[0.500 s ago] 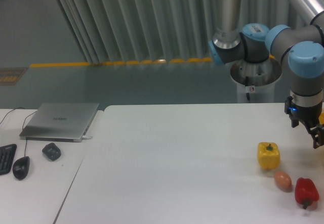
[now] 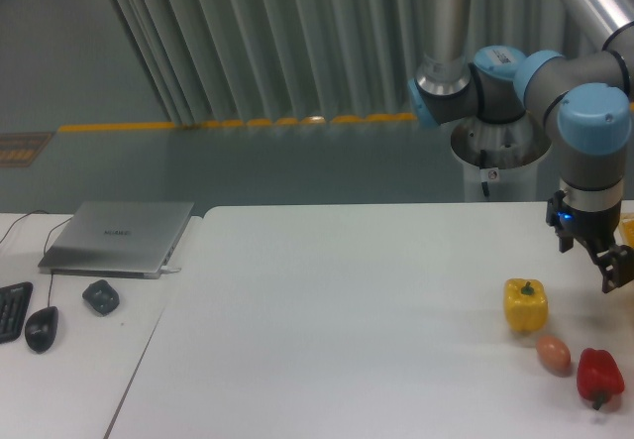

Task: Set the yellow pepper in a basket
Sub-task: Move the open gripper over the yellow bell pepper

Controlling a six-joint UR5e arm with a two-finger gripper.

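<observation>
A white table (image 2: 347, 310) filled the lower part of the view. The yellow pepper (image 2: 525, 303) stood upright near its right side, stem up. Just below and right of it lay a small brown egg-shaped thing (image 2: 554, 354), then a red pepper (image 2: 600, 376). The robot's gripper (image 2: 606, 259) hung above and right of the yellow pepper, holding nothing; its fingers were spread wide. A sliver of the yellow-orange basket (image 2: 628, 229) showed at the right edge.

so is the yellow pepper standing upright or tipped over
Upright. The yellow pepper sits on the table with its green stem pointing up, apart from the gripper.
</observation>
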